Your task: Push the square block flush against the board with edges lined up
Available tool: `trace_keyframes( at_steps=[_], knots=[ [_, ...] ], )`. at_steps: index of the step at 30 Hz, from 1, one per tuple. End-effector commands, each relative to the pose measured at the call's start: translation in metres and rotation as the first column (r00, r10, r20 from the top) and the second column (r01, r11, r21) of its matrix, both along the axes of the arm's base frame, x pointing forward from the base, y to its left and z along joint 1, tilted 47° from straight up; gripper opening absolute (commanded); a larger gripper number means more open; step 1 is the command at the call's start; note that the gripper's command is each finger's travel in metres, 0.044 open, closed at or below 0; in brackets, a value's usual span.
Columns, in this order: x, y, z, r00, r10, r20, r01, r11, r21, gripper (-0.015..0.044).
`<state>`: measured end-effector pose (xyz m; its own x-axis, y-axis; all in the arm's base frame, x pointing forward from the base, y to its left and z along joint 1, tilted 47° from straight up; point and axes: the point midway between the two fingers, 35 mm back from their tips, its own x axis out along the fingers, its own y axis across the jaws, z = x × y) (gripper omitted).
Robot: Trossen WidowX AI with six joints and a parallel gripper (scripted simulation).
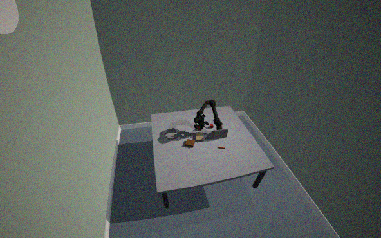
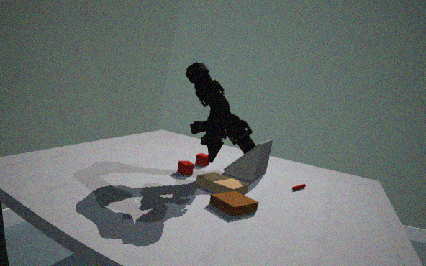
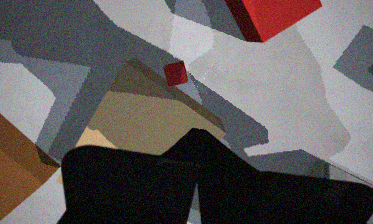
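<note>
From my remote station, I see an orange block point(image 1: 190, 143) point(image 2: 234, 203) point(image 3: 9, 170) and a tan board point(image 1: 199, 137) point(image 2: 223, 182) point(image 3: 152, 115) lying flat on the counter point(image 1: 188, 167) point(image 2: 301, 223) point(image 3: 267, 70). The block, nearly square, shows no clear long axis; in the exterior view one corner of its top points towards the viewer. The board is elongated, its long axis running from back left to front right there. In the wrist view the block's nearer long-visible edge runs roughly parallel to the board's far edge, sloping down to the right. The block sits just beside the board, offset, corner near corner; I cannot tell whether the corners touch, and I see no whole side flush. My gripper point(image 1: 199, 128) point(image 2: 211, 161) point(image 3: 197, 135) is closed on nothing, pointing down above the counter, apart from the block. Two red cubes point(image 2: 186, 168) point(image 2: 202, 159) point(image 1: 211, 126) point(image 1: 199, 128) point(image 3: 282, 17) point(image 3: 176, 73) lie behind the board in the exterior view.
</note>
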<state>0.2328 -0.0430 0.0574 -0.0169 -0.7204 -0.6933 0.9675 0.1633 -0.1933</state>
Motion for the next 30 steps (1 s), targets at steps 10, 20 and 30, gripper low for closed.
trace_keyframes(
  at_steps=[10, 20, 30],
  knots=[
    [-0.019, -0.017, 0.011, 0.926, -0.261, 0.274, 0.266, 0.964, 0.019, 0.0000],
    [-0.026, -0.061, -0.023, 0.890, -0.311, 0.334, 0.321, 0.947, 0.028, 0.0000],
    [-0.022, -0.054, -0.030, 0.890, -0.312, 0.333, 0.320, 0.947, 0.032, 0.0000]
  ],
)
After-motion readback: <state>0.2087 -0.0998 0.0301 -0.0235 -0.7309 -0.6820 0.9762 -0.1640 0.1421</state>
